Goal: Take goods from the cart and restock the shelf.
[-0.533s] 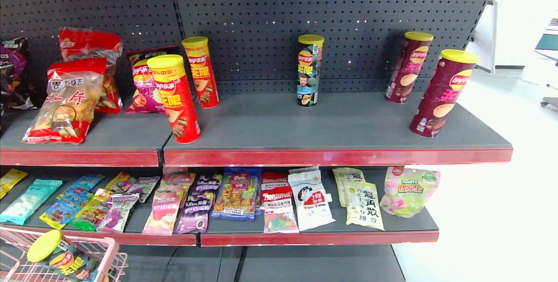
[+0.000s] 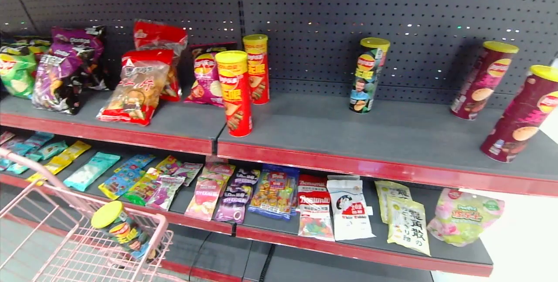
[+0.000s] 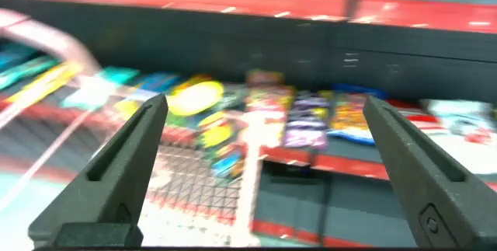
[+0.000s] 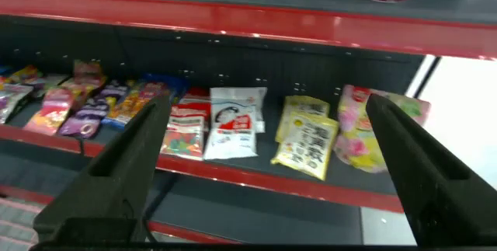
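Bright, even light falls from above on the shelf (image 2: 331, 129). Pinpoint glints dot the pegboard (image 2: 314, 16), and the red front edge (image 2: 370, 169) carries a dull sheen. The dark red cans (image 2: 481, 81) throw soft shadows on the pegboard to their left. The lower shelf (image 2: 462, 253) lies in shade. The floor (image 2: 523, 238) at the right is blown out white. In the head view straight lines bow and the outer cans lean. In the left wrist view the cart (image 3: 194, 196) and packets (image 3: 311, 119) smear into streaks behind the crisper left tool (image 3: 265, 102).

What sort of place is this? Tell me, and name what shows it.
Probably a shop's snack aisle, or a mock-up of one: pegboard-backed shelf with red edging, upright chip canisters, and a pink wire shopping cart.
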`<state>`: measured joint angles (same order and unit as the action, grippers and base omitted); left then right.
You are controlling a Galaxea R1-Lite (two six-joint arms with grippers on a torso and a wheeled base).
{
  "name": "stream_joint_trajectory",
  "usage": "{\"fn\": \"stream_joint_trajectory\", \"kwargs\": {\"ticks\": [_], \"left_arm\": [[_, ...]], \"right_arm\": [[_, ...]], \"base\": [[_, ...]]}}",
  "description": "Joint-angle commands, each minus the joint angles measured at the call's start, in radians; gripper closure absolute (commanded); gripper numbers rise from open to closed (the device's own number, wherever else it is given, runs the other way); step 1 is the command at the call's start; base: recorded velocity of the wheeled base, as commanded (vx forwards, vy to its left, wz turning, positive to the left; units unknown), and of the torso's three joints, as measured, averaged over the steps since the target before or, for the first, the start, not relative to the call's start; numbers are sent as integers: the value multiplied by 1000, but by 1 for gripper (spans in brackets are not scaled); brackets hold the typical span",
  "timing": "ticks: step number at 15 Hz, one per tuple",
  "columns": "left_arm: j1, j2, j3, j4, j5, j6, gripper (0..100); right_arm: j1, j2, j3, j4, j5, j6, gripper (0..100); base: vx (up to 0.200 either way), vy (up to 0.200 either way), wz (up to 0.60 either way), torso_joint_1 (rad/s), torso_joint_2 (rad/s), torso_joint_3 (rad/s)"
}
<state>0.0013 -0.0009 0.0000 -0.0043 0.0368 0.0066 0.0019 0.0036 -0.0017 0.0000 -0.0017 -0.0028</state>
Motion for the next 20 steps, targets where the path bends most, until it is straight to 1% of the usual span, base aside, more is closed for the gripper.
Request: {"fn": "stream_joint_trajectory", "kwargs": {"ticks": [1,11,19,20], "left_arm": [[0,1,0,-2,0,0,0],[0,1,0,0,2,0,0],[0,1,0,-2,3,0,0],[0,1,0,-2,3,0,0]], "right_arm": [[1,-1,0,0,0,0,0],[0,-1,0,0,0,1,0],[0,-1,0,0,-3,3,0],[0,-1,0,0,-3,3,0]], "base": [[0,0,600,2,-2,7],[0,0,600,0,1,3],[0,0,0,0,0,0],[0,0,0,-110,271,159]]}}
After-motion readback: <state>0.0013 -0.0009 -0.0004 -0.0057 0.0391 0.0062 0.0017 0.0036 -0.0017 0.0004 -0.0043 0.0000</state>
